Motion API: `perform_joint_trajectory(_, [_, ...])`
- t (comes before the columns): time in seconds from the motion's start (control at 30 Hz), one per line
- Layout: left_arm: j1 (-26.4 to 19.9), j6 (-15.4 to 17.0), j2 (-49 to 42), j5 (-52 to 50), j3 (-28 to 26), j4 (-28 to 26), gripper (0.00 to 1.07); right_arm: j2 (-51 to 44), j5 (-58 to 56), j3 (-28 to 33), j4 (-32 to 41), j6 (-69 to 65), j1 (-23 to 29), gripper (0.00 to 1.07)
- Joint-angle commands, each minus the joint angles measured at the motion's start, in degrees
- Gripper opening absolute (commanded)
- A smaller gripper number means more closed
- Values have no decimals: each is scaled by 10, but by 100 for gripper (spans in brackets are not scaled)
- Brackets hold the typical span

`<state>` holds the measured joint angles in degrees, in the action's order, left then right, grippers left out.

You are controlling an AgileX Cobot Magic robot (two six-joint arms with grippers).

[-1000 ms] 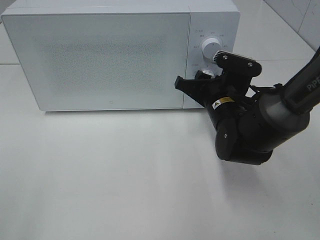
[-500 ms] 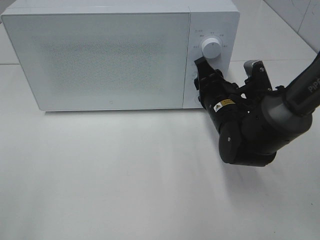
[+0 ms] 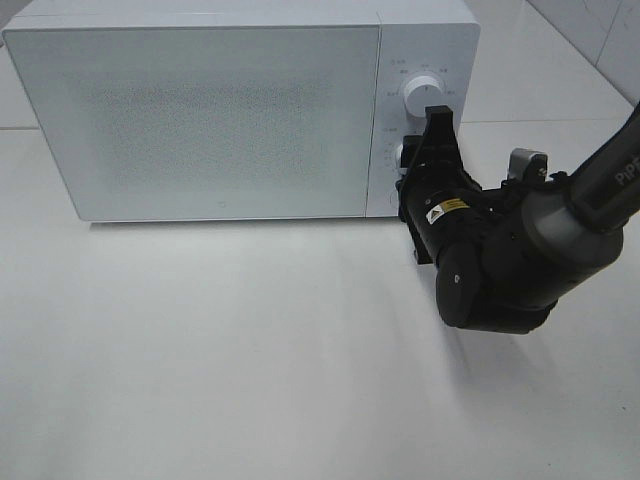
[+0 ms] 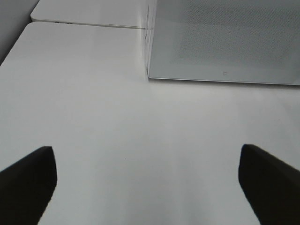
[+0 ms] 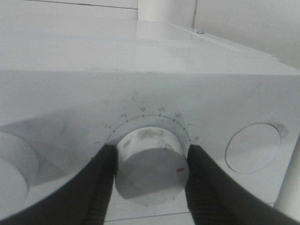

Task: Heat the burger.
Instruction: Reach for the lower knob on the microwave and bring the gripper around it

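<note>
The right gripper (image 5: 151,157), clamped on the lower dial (image 5: 150,176) of the microwave (image 3: 200,110), has rolled its wrist round, apparently winding on heating time for the unseen burger, while the left gripper (image 4: 149,183) hangs wide open.

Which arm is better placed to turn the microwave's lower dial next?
Right. The right claw clamps the lower dial from both sides; the left claw hangs open over the table, away from it.

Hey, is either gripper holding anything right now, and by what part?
The right gripper grips the lower dial on the microwave by its round sides. The left gripper is open, holding nothing.
</note>
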<state>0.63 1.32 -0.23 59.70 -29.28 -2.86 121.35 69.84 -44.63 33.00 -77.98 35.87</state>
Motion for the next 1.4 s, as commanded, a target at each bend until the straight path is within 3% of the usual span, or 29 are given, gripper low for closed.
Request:
perform_joint_trajectory(0.03, [-2, 1, -13, -4, 3, -3, 98, -6, 93, -22, -83, -48, 7, 0])
perform_joint_trajectory(0.57, [-2, 1, -13, -4, 3, -3, 98, -6, 92, -22, -83, -47, 7, 0])
perform_joint_trajectory(0.9, [-2, 1, -13, -4, 3, -3, 98, -6, 95, -22, -51, -17, 7, 8])
perform_joint_trajectory(1.4, [-2, 1, -13, -4, 3, -3, 98, -6, 93, -22, -6, 16, 7, 38])
